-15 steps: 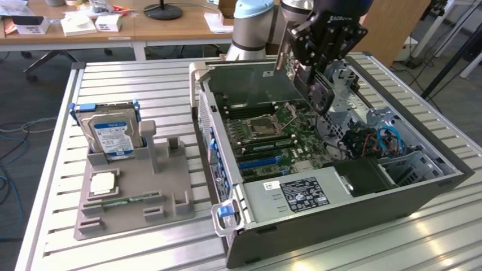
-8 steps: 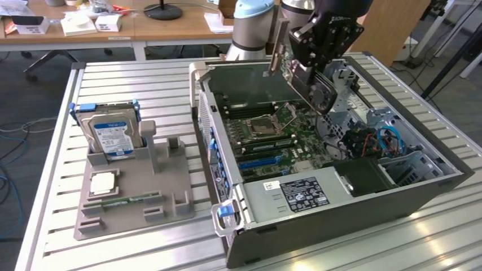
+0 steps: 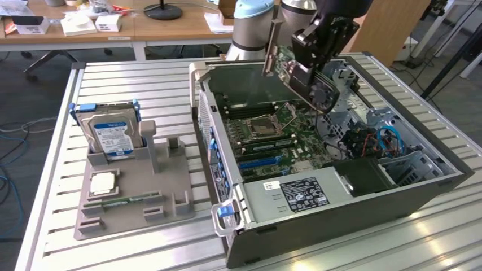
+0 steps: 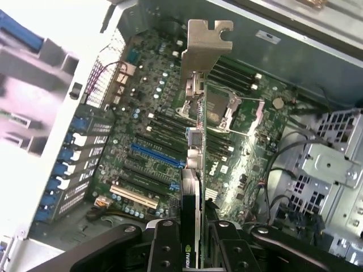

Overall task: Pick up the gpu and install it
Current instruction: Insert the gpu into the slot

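Observation:
My gripper [image 3: 320, 56] is shut on the gpu [image 3: 297, 76], a thin card with a silvery bracket [image 3: 270, 48] at one end. I hold it tilted in the air over the open computer case [image 3: 226, 127], above the motherboard [image 3: 260, 138]. In the wrist view the gpu [image 4: 193, 170] is seen edge-on between my fingers [image 4: 164, 249], its metal bracket [image 4: 204, 48] pointing away from the camera. Below it lies the motherboard with a blue slot [image 4: 156, 154] and the processor socket [image 4: 218, 110]. The card is clear of the board and touches no slot.
A grey parts holder [image 3: 132, 186] on the slatted table stands at the exterior view's left, carrying a hard drive [image 3: 113, 132] with a blue-white label, a chip and a memory stick [image 3: 121, 199]. Inside the case are a power supply [image 3: 297, 195], drive cages [image 3: 410, 166] and cables.

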Action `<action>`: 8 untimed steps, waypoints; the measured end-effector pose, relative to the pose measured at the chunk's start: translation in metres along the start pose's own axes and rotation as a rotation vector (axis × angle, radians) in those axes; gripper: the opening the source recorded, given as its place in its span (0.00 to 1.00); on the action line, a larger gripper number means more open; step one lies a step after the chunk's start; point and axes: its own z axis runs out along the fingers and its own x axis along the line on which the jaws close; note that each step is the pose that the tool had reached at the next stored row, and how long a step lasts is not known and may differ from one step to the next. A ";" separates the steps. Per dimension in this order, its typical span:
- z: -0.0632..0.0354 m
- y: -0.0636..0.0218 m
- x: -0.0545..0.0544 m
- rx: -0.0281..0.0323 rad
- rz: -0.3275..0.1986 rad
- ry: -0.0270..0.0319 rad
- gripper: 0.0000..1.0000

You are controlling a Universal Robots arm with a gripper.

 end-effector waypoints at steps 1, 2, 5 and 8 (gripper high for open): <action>0.0000 0.0000 0.000 -0.0003 -0.018 0.0011 0.26; 0.0000 0.0000 0.000 -0.0006 -0.037 0.0023 0.26; 0.0001 0.0000 0.000 -0.0018 -0.091 0.0054 0.26; 0.0002 0.0000 0.000 -0.0028 -0.146 0.0087 0.26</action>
